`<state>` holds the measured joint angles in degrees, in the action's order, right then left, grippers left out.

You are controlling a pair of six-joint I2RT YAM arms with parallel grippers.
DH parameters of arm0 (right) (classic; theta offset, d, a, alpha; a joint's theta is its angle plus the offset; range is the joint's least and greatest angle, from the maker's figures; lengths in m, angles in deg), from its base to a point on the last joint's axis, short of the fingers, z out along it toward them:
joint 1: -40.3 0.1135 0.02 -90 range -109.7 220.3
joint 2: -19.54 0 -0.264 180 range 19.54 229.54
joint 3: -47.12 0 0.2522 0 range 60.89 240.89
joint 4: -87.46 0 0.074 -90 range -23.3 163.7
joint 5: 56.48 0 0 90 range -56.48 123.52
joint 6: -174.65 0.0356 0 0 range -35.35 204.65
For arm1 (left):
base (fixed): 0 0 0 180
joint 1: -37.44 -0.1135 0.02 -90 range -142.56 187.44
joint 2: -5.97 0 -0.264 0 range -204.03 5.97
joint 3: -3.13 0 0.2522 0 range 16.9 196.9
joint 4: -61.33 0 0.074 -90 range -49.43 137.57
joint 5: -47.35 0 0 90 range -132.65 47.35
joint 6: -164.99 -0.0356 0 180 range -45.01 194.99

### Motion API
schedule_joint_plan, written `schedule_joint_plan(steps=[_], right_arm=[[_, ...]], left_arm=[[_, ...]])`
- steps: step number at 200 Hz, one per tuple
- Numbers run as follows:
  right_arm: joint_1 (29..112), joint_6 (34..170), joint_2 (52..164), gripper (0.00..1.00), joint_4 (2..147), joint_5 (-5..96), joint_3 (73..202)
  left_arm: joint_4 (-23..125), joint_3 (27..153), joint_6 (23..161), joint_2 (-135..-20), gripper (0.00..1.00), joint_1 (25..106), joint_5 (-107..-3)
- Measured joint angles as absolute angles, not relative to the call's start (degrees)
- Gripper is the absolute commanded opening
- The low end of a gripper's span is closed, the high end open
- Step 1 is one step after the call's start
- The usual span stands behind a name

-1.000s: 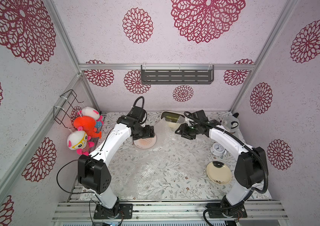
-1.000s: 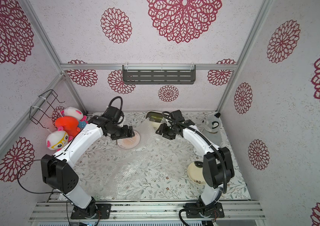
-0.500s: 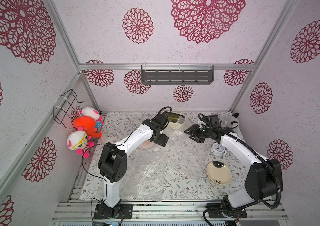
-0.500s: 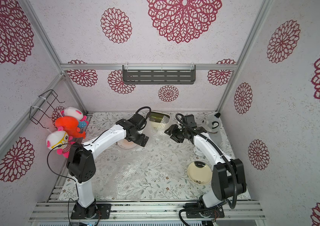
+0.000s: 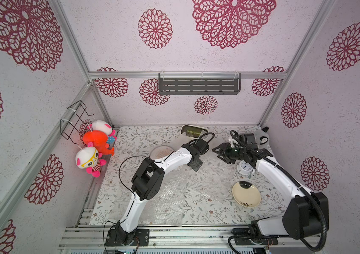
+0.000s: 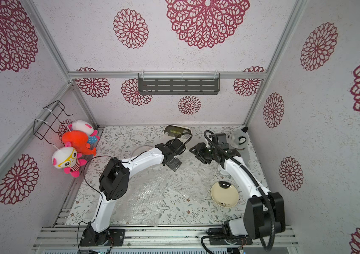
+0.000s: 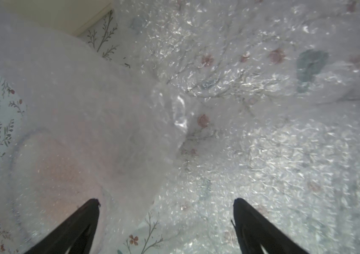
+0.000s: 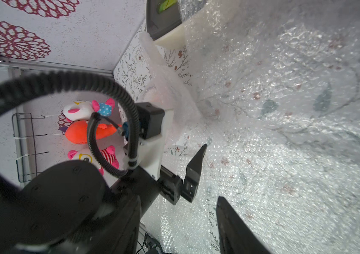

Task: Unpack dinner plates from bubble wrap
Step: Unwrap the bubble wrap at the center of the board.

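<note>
Left end effector spread wide and empty above bubble wrap covering the surface, right end effector partly apart, hold unclear, cream dinner plate unwrapped at right, orange-patterned dinner plate under wrap nearby
</note>
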<state>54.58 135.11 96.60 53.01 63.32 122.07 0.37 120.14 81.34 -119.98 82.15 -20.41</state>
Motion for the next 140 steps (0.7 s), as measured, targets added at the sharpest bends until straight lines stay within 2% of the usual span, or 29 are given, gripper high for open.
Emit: schedule_joint_plan(steps=[45,72,140], right_arm=[[54.6,137.7,95.0,0.52,55.7,63.5,116.6],[54.6,137.3,97.3,0.50,55.7,63.8,117.4],[54.6,137.5,99.0,0.48,58.0,63.8,120.0]], left_arm=[[1.2,121.5,80.0,-120.4,0.99,82.0,-16.7],[0.7,124.8,79.3,-122.3,0.95,81.6,-15.5],[0.1,125.5,77.5,-124.0,0.94,79.9,-15.2]])
